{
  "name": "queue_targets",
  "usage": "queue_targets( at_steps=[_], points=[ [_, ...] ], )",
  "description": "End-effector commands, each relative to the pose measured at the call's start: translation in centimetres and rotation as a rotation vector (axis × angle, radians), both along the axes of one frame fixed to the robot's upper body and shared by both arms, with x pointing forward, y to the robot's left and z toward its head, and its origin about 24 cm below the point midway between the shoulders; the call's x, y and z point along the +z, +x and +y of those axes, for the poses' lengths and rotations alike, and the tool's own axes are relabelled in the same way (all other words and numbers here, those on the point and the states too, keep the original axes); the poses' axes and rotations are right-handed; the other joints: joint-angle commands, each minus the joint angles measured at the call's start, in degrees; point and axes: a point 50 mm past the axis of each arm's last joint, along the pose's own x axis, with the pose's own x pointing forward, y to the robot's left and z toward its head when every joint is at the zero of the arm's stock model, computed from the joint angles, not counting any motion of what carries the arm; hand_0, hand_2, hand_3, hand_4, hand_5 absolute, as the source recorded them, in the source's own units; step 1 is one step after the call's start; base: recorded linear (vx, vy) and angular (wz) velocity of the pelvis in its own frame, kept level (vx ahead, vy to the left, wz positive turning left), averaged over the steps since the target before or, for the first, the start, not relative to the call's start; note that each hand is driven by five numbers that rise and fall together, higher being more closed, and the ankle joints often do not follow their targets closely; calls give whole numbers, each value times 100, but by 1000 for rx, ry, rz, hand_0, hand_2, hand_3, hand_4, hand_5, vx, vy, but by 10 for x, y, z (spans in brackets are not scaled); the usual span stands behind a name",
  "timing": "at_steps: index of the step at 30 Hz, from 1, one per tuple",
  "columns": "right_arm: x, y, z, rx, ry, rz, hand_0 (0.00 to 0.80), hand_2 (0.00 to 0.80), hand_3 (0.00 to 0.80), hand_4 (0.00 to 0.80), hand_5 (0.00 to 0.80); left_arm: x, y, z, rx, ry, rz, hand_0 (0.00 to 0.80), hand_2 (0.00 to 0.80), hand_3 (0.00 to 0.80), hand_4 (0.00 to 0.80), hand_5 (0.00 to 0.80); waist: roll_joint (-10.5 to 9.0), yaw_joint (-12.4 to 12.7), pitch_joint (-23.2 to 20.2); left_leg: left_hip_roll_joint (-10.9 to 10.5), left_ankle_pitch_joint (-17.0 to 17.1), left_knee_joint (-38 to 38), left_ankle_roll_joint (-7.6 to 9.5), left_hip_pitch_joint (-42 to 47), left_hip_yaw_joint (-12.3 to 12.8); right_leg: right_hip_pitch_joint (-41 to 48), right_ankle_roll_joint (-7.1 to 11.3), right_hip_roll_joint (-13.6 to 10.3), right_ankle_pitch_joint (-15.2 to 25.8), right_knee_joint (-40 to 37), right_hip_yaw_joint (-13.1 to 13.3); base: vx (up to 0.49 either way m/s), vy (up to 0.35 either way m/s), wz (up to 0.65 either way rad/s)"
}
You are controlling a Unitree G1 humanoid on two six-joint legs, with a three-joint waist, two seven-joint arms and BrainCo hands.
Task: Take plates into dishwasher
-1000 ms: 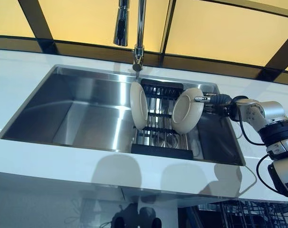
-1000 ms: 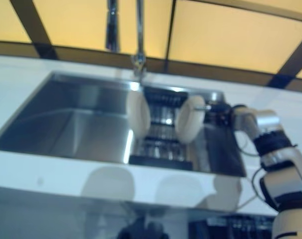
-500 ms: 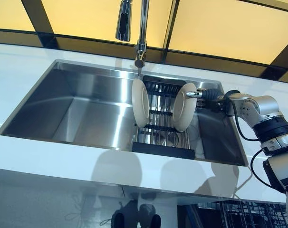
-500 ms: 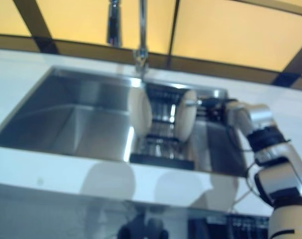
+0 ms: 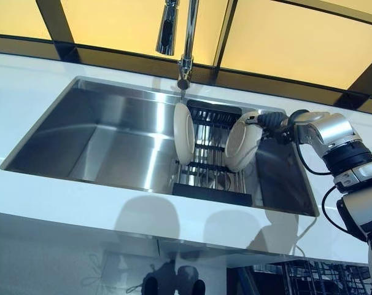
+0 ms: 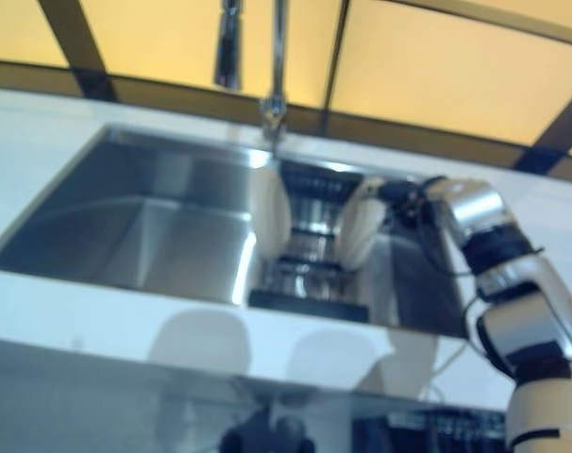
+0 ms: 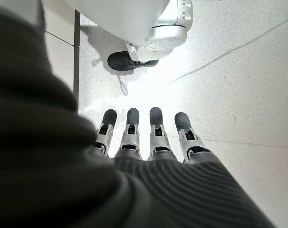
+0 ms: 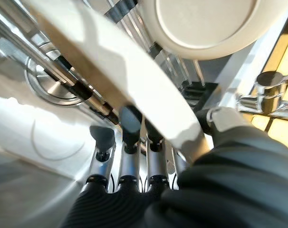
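Two cream plates stand on edge in a black dish rack (image 5: 210, 192) inside the steel sink (image 5: 100, 141). The left plate (image 5: 184, 133) stands upright in its slot. The right plate (image 5: 242, 144) leans with its top rim toward the right. My right hand (image 5: 269, 121) is shut on that rim. In the right wrist view the plate's edge (image 8: 110, 61) runs between the fingers (image 8: 129, 123) and the thumb (image 8: 220, 121), with the other plate (image 8: 206, 23) beyond. My left hand (image 7: 148, 137) hangs over the floor with straight fingers and holds nothing.
A tall faucet (image 5: 186, 37) with a pull-out sprayer rises behind the sink, just above the left plate. A white counter (image 5: 63, 203) surrounds the sink. Part of a wire dishwasher basket (image 5: 309, 276) shows below the counter at the lower right.
The right plate has turned and tipped in my right hand, its top rim drawn toward the right. The left plate has stayed put. The whole view has shifted slightly.
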Motion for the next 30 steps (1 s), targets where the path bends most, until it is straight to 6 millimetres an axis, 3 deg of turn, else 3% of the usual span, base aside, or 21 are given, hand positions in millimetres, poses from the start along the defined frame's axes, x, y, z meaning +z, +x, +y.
queue_targets(
  at_steps=[1,7,20,30],
  points=[
    [1,1,-17,-92,-101,8,800,800,800,800,800,3,2,8,-36,41,21,0,0,0,0,0,-38,148,-124,-54,-327,-21,-80,2,206,75,225,164,-246,-7,68,0,0,0],
    [10,1,-23,-125,-67,-46,800,800,800,800,800,3,1,9,-40,42,25,0,0,0,0,0,-51,126,-219,-47,-357,-21,-75,60,241,115,232,158,-256,-7,88,0,0,0],
    [58,0,-16,-149,68,-332,800,800,800,800,800,1,-6,8,-52,39,44,0,0,0,0,0,-97,0,-589,-52,-494,-21,-51,380,364,355,280,139,-281,-7,249,1,5,-1],
    [100,-13,-40,-245,43,-485,800,800,800,800,800,0,-6,6,-80,42,57,0,0,0,0,0,-142,-215,-846,-62,-596,-21,-3,550,514,434,317,184,-259,-7,539,-13,12,-13]
  ],
)
